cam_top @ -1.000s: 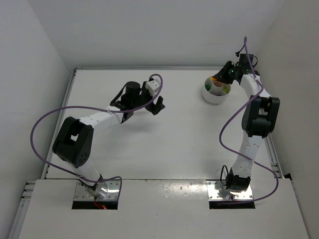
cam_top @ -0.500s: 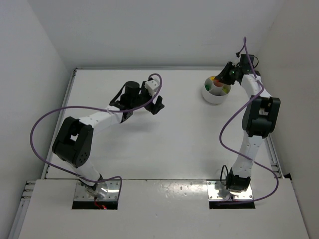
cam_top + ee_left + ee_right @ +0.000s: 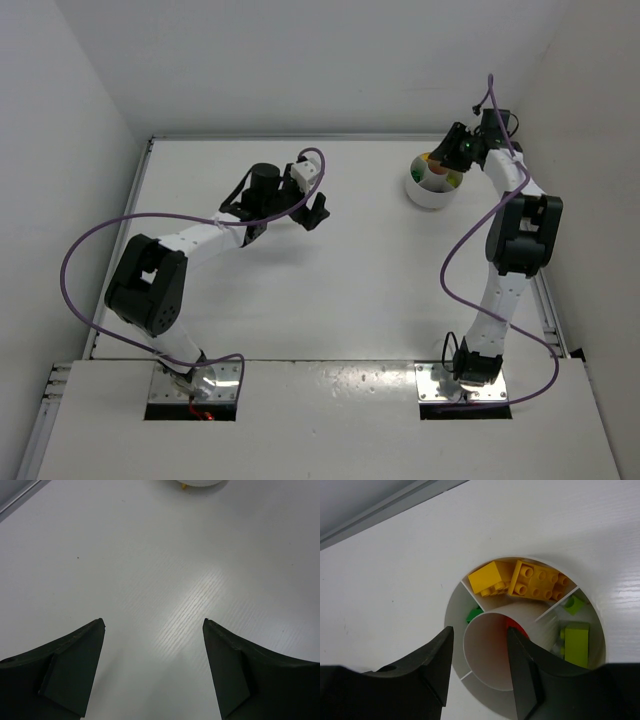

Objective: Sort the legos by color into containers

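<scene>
Wide open on the left gripper (image 3: 152, 622), gripping nothing, hanging above bare table (image 3: 150, 555), well apart from the dish (image 3: 432, 190). Partly open on the right gripper (image 3: 480, 630), poised right over the dish's centre well (image 3: 487, 660), clamping nothing. In the dish sections: two yellow legos (image 3: 537, 582) together at the far side, lime green legos (image 3: 577, 642) in the right section, a dark green bit (image 3: 472, 615) in the left one. Red bit (image 3: 514, 626) just beside the right-hand finger; cannot tell whether touching.
</scene>
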{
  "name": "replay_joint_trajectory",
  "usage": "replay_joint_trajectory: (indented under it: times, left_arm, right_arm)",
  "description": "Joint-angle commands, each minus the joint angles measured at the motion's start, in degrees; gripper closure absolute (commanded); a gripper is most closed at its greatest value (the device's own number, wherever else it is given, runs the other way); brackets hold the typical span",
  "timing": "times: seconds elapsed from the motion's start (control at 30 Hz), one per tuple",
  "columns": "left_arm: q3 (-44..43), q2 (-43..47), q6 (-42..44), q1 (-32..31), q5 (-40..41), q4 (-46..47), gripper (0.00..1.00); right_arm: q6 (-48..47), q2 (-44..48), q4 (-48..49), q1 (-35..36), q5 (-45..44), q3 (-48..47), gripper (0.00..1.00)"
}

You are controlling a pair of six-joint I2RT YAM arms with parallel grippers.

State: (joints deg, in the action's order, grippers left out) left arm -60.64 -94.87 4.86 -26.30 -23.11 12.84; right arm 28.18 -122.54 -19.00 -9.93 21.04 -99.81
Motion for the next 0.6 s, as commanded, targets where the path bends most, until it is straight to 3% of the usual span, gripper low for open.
replay_joint_trajectory:
  times: [0.0, 0.17, 0.3, 0.37, 0.43, 0.57]
  left_arm:
    - [-2.3, -0.3, -0.6, 0.6, -1.2, 1.7, 0.15]
    - [-3.1, -0.3, -2.5, 1.2, -0.6, 1.1, 0.15]
    - [-6.4, -0.3, -8.0, 3.9, 1.5, -2.9, 0.13]
    - [-9.0, -0.3, -11.8, 5.5, 2.8, -6.0, 0.11]
    - [-10.8, 0.2, -13.8, 7.3, 5.3, -12.3, 0.00]
    - [-10.8, 4.2, -15.1, 12.7, 10.2, -21.2, 0.00]
  right_arm:
    - [-1.6, 5.1, 0.8, -0.1, 0.8, -1.0, 0.53]
    - [-3.9, 8.2, 0.8, 1.1, 0.8, -2.3, 0.47]
    - [-9.9, 11.4, -0.6, 3.2, 2.9, -2.8, 0.17]
    - [-14.2, 13.2, -1.8, 4.9, 4.4, -2.8, 0.09]
    - [-20.9, 16.5, -3.5, 7.4, 5.0, -0.4, 0.02]
    - [-27.8, 22.5, -6.2, 10.9, 4.4, 9.1, 0.01]
